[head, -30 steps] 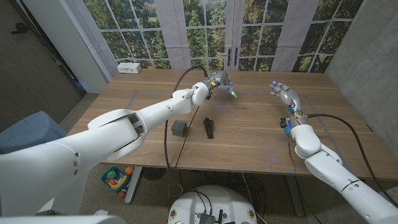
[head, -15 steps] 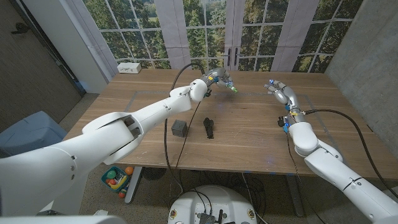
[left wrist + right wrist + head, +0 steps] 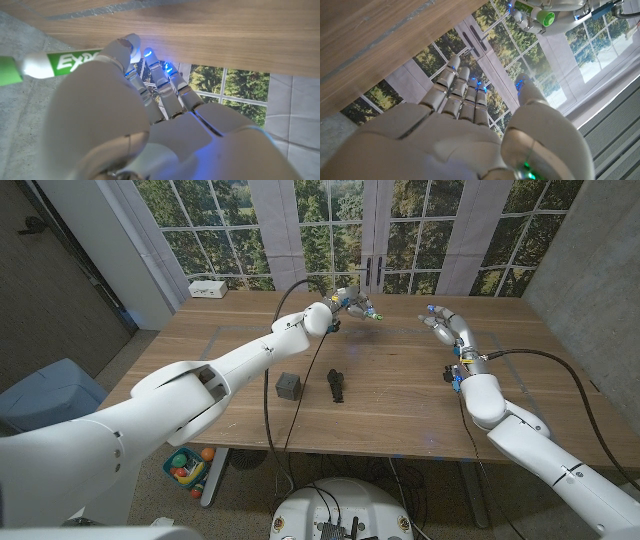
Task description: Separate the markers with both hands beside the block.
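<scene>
My left hand (image 3: 350, 304) is raised over the far middle of the table and grips a green marker (image 3: 372, 313). The left wrist view shows that green marker (image 3: 47, 65) sticking out sideways past my left hand (image 3: 135, 100). My right hand (image 3: 446, 326) is held up to its right, fingers spread and holding nothing. In the right wrist view my right hand (image 3: 465, 120) faces the left hand (image 3: 535, 12), with the green marker's (image 3: 543, 18) round end toward it. A black, knobbly object lies on the table beside the dark block (image 3: 289, 386).
The wooden table (image 3: 400, 395) carries a white box (image 3: 208, 288) at its far left corner. Black cables (image 3: 275, 370) trail across it from both arms. A blue bin (image 3: 45, 395) stands on the floor to the left. Windows lie behind.
My left hand has lifted the green marker a little higher. The right hand has moved up and slightly toward it. Block and black object stay put.
</scene>
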### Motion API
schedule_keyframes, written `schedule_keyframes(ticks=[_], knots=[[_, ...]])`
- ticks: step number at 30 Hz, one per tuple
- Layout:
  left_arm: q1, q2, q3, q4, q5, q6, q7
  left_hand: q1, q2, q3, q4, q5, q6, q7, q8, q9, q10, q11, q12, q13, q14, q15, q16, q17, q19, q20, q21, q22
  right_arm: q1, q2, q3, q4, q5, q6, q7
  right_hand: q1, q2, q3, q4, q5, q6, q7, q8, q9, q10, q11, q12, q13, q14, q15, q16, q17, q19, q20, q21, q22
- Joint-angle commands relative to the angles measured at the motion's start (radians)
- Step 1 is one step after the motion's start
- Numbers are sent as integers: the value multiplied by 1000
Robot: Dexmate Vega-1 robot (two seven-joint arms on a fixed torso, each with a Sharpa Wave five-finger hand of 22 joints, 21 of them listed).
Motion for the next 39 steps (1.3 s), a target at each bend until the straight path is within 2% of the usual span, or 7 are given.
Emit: schedule_keyframes(ticks=[1, 6, 17, 19, 28, 33, 39], knots=[[-1, 8, -22, -69, -80, 95, -96, -6, 3, 2, 13, 10, 59, 64, 5, 4, 220, 34, 64, 364, 9, -127, 4, 4, 5, -35, 0, 6, 5, -10, -36, -51, -109, -79, -37, 0, -18, -14, 2, -7, 9, -4, 7, 3, 14, -1, 7, 4, 16, -45, 14, 10, 11, 5, 10, 5], [-7, 23, -18, -106, -100, 130, -143, -6, 2, 1, 12, 21, 61, 68, 2, -2, 217, 35, 63, 375, 7, -127, 3, 8, 6, -35, 0, 6, 11, -5, -49, -61, -145, -100, -54, 1, -29, -29, 5, -18, 18, -16, 9, 3, 26, -8, 11, 7, 24, -57, 25, 21, 13, 7, 16, 8], [6, 61, -9, -214, -104, 208, -177, -5, 1, 0, 12, 33, 60, 69, 3, 0, 216, 35, 64, 388, 6, -127, 1, 12, 4, -30, -1, 7, 23, -16, -78, -75, -205, -113, -48, 41, -27, -28, -5, -22, 26, -27, 11, 3, 33, -17, 14, 12, 21, -66, 34, 34, 8, 7, 19, 9], [7, 62, -11, -223, -110, 225, -182, -5, 1, 0, 12, 36, 61, 69, 3, -1, 216, 34, 64, 391, 5, -127, 1, 13, 4, -30, -2, 7, 24, -19, -82, -78, -214, -111, -46, 58, -28, -28, -9, -23, 33, -42, 13, 3, 35, -18, 15, 14, 24, -67, 39, 39, 11, 4, 22, 10], [2, 57, 2, -248, -110, 298, -183, -5, 1, -1, 12, 47, 60, 73, 3, -1, 214, 36, 64, 401, 7, -127, 1, 16, 5, -29, -2, 7, 34, -15, -107, -74, -286, -105, -72, 130, -35, -31, -13, -24, 66, -68, 23, 4, 66, -24, 29, 23, 52, -98, 70, 62, 31, -6, 40, 12], [-5, 50, 13, -256, -109, 338, -183, -4, 0, -2, 12, 53, 60, 74, 5, 1, 217, 37, 63, 403, 9, -127, 2, 19, 6, -28, -2, 7, 41, -10, -123, -66, -334, -102, -93, 165, -37, -38, -9, -25, 93, -89, 30, 5, 71, -39, 33, 32, 69, -115, 92, 81, 43, -19, 52, 15], [-16, 43, 17, -258, -125, 368, -197, -4, 0, -3, 11, 62, 60, 78, 6, 3, 219, 39, 60, 406, 14, -127, 3, 22, 7, -27, -2, 7, 52, -1, -143, -57, -389, -111, -118, 233, -42, -56, -7, -25, 151, -116, 46, 6, 105, -74, 53, 50, 107, -155, 146, 128, 70, -48, 85, 24]])
